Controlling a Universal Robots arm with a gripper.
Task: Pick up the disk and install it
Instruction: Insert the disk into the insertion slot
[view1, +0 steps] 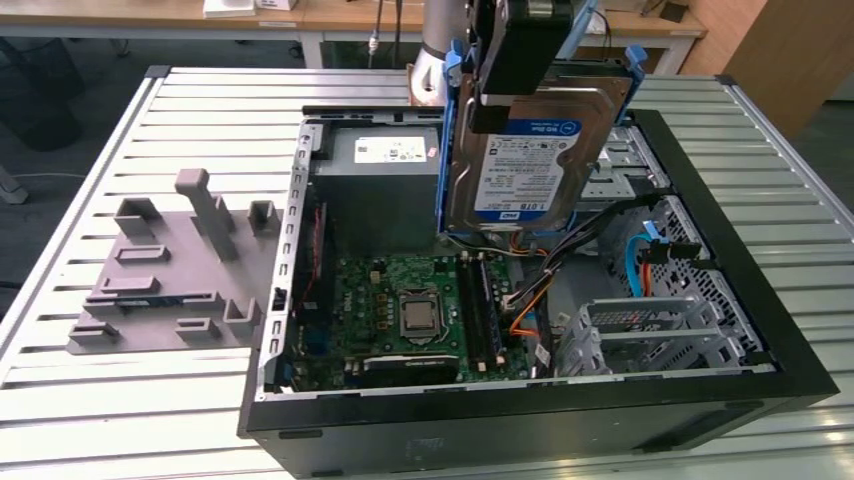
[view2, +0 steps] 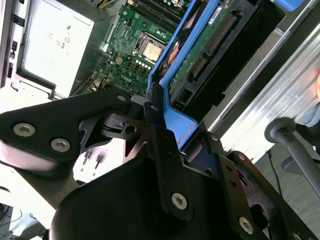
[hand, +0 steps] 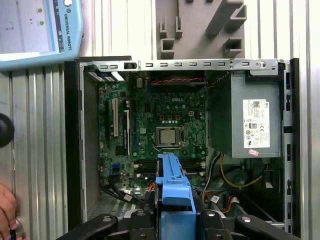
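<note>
The disk (view1: 523, 160), a silver-grey hard drive with a white-and-blue label and a blue carrier frame, hangs upright above the open computer case (view1: 747, 300). My gripper (view1: 531, 75) is shut on its upper edge. The disk's lower edge sits over the motherboard (view1: 414, 310), apart from it. In the second wrist view my gripper (view2: 167, 117) clamps the blue frame, with the disk's green circuit side (view2: 200, 55) beyond it. In the first wrist view the disk's blue frame (hand: 172, 187) sticks out from my gripper (hand: 175, 217) over the motherboard (hand: 150, 125).
A metal drive cage (view1: 654, 330) sits in the case at the exterior view's right, with blue cables (view1: 650, 245) behind it. The power supply (view1: 387, 150) fills the far corner. A grey holder block (view1: 174, 270) lies on the slatted table. A person's hand (hand: 6, 215) and a teach pendant (hand: 35, 30) are beside the case.
</note>
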